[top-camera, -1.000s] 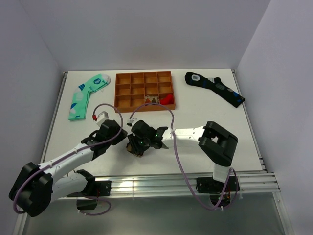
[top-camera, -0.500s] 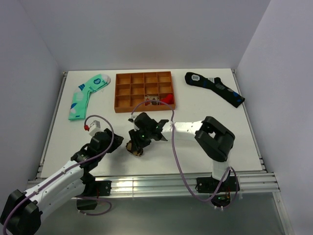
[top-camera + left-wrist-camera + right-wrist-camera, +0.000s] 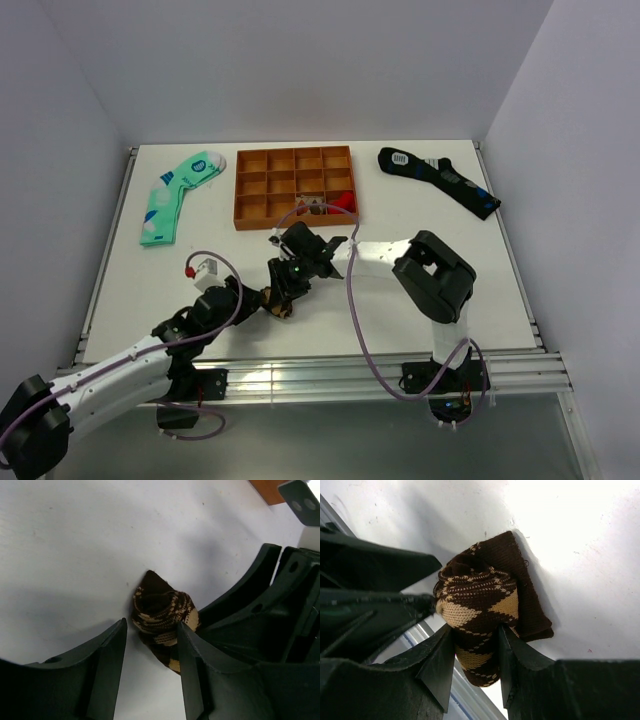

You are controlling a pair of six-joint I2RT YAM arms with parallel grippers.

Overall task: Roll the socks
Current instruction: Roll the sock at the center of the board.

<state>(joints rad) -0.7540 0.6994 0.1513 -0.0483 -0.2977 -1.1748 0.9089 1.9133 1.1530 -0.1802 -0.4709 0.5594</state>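
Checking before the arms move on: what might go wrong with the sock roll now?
The socks are rolled, but a dark cuff flap juts loose; if the right gripper lets go, they may unroll. The left gripper sits open at the roll, close beside the right one; closing may bump it.

Knitted cloth socks [image 3: 480, 605], matt white table [image 3: 400, 215], probably plastic dull black jaws.

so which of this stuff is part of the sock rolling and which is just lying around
In the job:
brown socks, bunched into a roll
right claw, pinching them
left claw, open around their end

Lying about:
green sock
dark sock
orange tray
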